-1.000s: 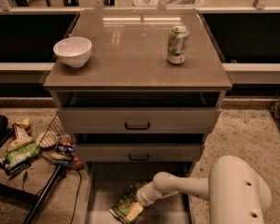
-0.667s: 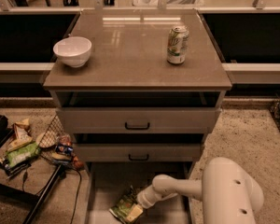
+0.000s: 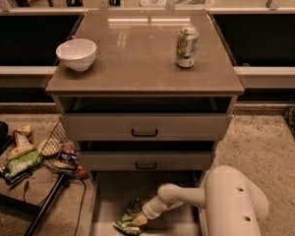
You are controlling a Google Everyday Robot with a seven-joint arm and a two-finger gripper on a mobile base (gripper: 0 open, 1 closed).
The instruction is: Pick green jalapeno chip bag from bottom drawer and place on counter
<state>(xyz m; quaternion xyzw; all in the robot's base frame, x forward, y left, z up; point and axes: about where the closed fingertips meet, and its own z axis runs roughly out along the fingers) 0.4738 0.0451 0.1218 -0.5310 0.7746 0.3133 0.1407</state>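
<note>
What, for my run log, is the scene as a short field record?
gripper: low in the bottom drawer, at the chip bag's right edge
chip bag: lying on the drawer floor; whether it is grasped cannot be told
bottom drawer: pulled open
counter: bowl at left, can at right, no bag
floor left: loose snack clutter

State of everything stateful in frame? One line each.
bottom drawer: pulled open.
green jalapeno chip bag: lying crumpled in bottom drawer.
gripper: low in bottom drawer, at the bag.
soda can: upright on counter.
white bowl: right side up on counter.
top drawer, middle drawer: look slightly ajar.
</note>
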